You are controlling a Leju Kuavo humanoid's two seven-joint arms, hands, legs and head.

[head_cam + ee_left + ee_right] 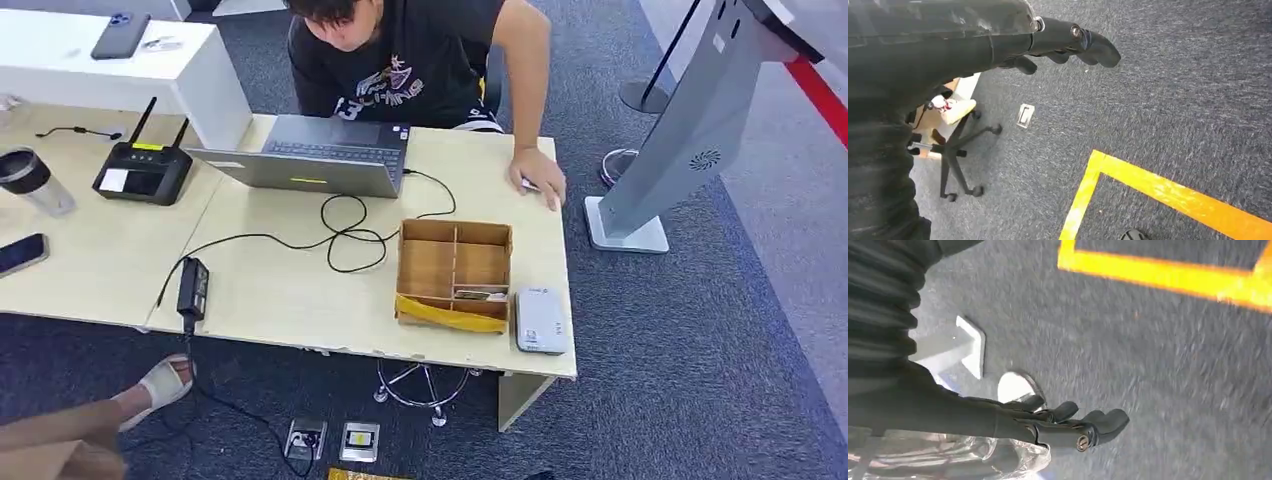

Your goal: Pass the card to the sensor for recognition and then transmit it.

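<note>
Left hand [1068,47]: fingers [1098,50] stretched out and slightly apart, nothing in them, hanging over grey carpet by the yellow floor tape [1168,192]. Right hand [1068,425]: fingers [1108,422] likewise extended, loosely spread, empty, also over carpet near a white stand base [965,347]. Both arms are down by the body, well apart from the table [290,290].

Card [480,294]: looks to be the thin flat item lying in the near right compartment of the cardboard divider box [455,270] (small and dim, can't confirm markings). The box sits near the table's front right edge, with something yellow [450,317] along its front wall. Sensor [541,320], a white flat reader, lies just beside the box on its right.

Handling judgement: light, stiff, thin, smooth, so likely slippery and hard to lift off a flat floor. Compartment walls crowd the fingers. Best bet is pinching one exposed edge between thumb and a finger, tipping it up against the wall first. Not fragile, but easy to drop.

A person [400,60] sits behind the laptop [320,155], one hand on the table.
</note>
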